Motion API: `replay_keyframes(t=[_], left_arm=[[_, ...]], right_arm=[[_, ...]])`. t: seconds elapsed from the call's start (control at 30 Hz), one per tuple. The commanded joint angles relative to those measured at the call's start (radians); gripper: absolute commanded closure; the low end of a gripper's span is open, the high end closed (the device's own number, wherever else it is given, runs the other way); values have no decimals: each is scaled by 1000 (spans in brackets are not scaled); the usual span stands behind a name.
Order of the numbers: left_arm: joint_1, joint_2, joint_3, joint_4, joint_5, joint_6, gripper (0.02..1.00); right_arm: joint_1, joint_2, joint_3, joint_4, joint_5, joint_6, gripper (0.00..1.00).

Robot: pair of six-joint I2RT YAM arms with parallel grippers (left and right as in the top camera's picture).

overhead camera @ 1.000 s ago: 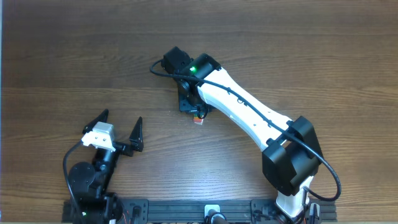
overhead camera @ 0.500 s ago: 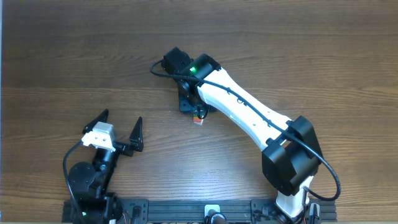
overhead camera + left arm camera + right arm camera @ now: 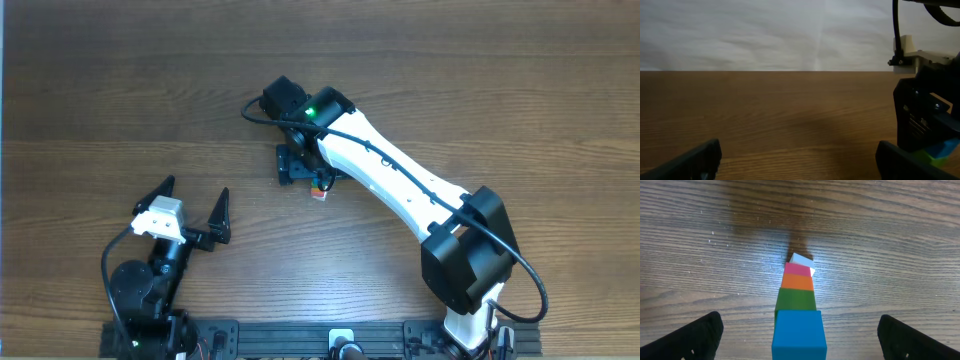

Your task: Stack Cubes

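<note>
cube stack (image 3: pixel 799 305): blue atop green, orange, pink, white | right gripper (image 3: pixel 800 327): spread wide either side of the blue cube, clear of it | left gripper (image 3: pixel 196 187): released, empty

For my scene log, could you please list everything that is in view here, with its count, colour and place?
blue cube: one, blue, top of the stack.
green cube: one, green, directly under the blue one.
orange cube: one, orange, under the green one.
pink cube: one, pink, under the orange one.
white cube: one, white, bottom of the stack, on the table.
wooden table: one, brown, under everything.
plain wall: one, white, beyond the table's far edge.
left claw: one, black, open, near its base, apart from the stack.
right claw: one, black, open, over the stack.
</note>
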Motion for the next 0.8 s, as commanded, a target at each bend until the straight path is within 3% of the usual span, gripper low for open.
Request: replay_keyframes(t=[0.03,0.57,0.7,0.8], left_arm=[[-5,-4,-9,5,10,14,20],[-5,-4,-9,5,10,14,18],[-5,-4,-9,4,10,14,18],[-5,-4,-9,5,10,14,18]], right_arm=[[-6,14,-9,2,13,2,7],[-36,0,263,-93,32,-195,7],[-42,0,373,-206,130,-196,9],[-45,-1,433,-264,133,-200,9]])
